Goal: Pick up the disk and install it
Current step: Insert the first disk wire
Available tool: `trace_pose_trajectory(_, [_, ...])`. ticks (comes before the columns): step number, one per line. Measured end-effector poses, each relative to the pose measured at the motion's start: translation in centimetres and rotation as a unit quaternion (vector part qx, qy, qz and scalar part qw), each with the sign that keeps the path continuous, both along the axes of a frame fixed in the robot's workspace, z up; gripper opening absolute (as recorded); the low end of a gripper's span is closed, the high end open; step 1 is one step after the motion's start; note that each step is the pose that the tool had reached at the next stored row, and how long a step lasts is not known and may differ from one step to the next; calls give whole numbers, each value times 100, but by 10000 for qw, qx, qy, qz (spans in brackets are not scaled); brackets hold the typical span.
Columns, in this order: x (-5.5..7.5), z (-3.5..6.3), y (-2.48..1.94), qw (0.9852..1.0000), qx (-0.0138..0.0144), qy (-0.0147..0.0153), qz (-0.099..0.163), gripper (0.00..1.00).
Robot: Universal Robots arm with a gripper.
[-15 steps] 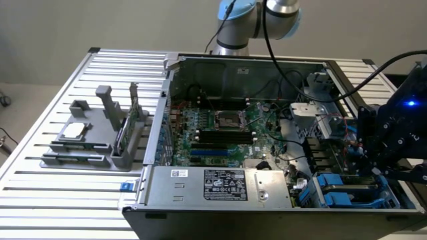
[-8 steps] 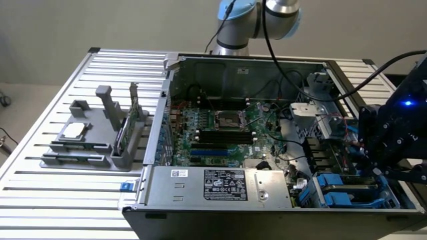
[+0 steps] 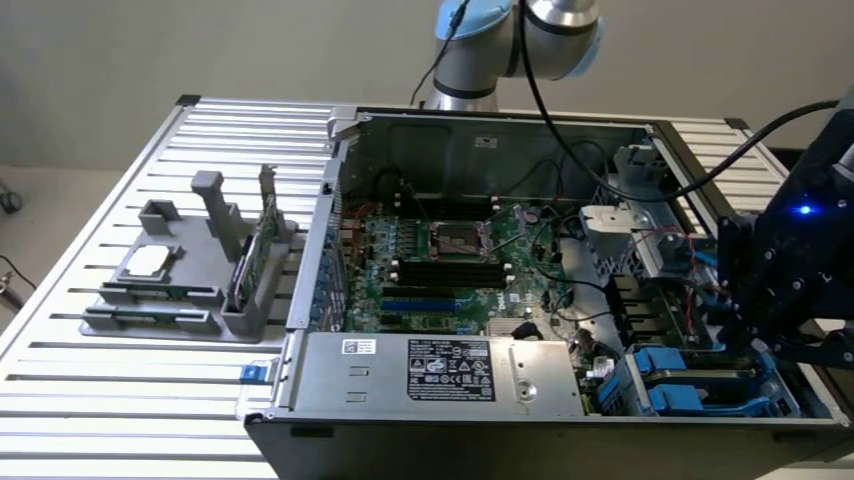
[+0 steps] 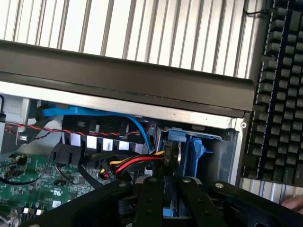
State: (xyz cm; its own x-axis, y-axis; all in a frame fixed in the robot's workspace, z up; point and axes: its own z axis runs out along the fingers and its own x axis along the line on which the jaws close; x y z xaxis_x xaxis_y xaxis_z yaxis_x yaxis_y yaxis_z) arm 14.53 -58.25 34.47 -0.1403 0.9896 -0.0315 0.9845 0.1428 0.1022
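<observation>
My gripper (image 4: 163, 189) sits low inside the computer case (image 3: 400, 120), at the drive bay corner on the exterior view's right. Its fingers are drawn nearly together on the edge of the disk (image 4: 171, 153), gripped in its blue carrier frame. The disk stands on edge directly ahead of the fingers, long axis pointing down into the blue drive bay (image 3: 687, 385). The bay holds blue carriers; the case holds the motherboard (image 3: 447, 260). A keyboard (image 4: 279, 94) lies outside the case wall.

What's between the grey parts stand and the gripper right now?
Exterior view: the open computer case, motherboard exposed, spans the stretch between grey stand and gripper.
</observation>
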Motion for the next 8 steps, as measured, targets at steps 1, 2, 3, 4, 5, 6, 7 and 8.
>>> trace_pose_trajectory(1, [-5,-2,3,10000,-23,-8,0,18])
trace_pose_trajectory(2, [-13,-3,9,10000,-42,-9,0,18])
trace_pose_trajectory(3, [-20,-4,17,10000,-56,-10,0,18])
trace_pose_trajectory(4, [-24,-4,28,10000,-68,-10,0,18])
trace_pose_trajectory(5, [-27,-5,39,10000,-82,-10,0,18])
trace_pose_trajectory(6, [-28,-6,48,10000,-93,-11,1,18])
trace_pose_trajectory(7, [-29,-11,55,9999,-100,-12,1,18])
trace_pose_trajectory(8, [-31,-17,59,9999,-107,-13,0,18])
